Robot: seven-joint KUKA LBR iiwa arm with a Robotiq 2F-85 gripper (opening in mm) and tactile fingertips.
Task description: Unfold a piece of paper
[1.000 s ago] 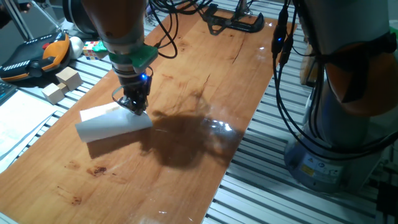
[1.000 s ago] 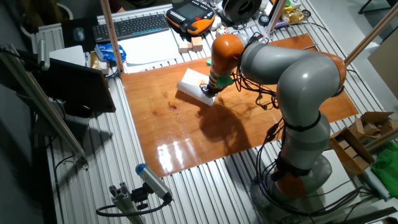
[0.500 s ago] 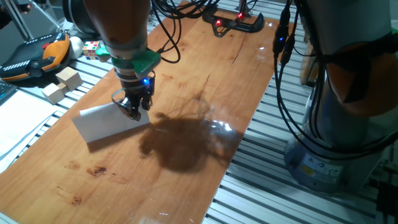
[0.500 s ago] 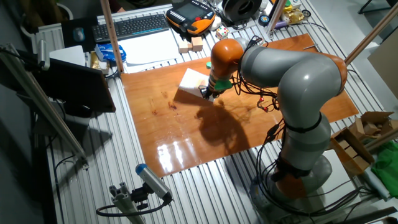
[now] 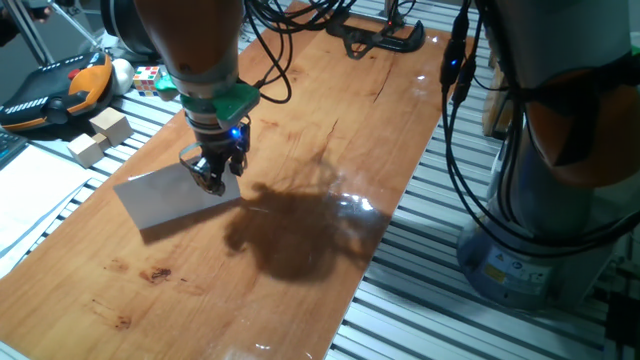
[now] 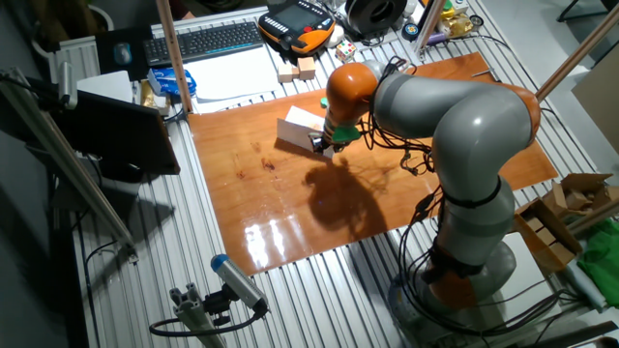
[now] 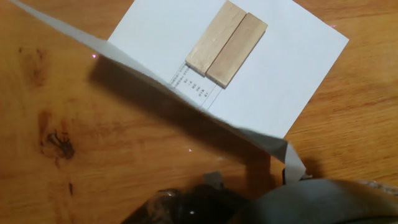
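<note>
gripper [image 5: 212, 181] part open at corner of the piece of paper [image 5: 165, 196]. upper flap raised off the wooden table [image 5: 330, 150]

obstacle: 2 wooden blocks [image 7: 226, 42] on sheet | right: bare tabletop [image 5: 330, 170]

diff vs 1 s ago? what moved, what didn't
The gripper, now part open at the upper flap of the piece of paper, rose a little and swung that flap up from a low rounded fold to a raised, tilted sheet. The gripper has opened from nearly closed to part open. The lower half lies flat on the table with two small wooden blocks on it, seen in the hand view.
</note>
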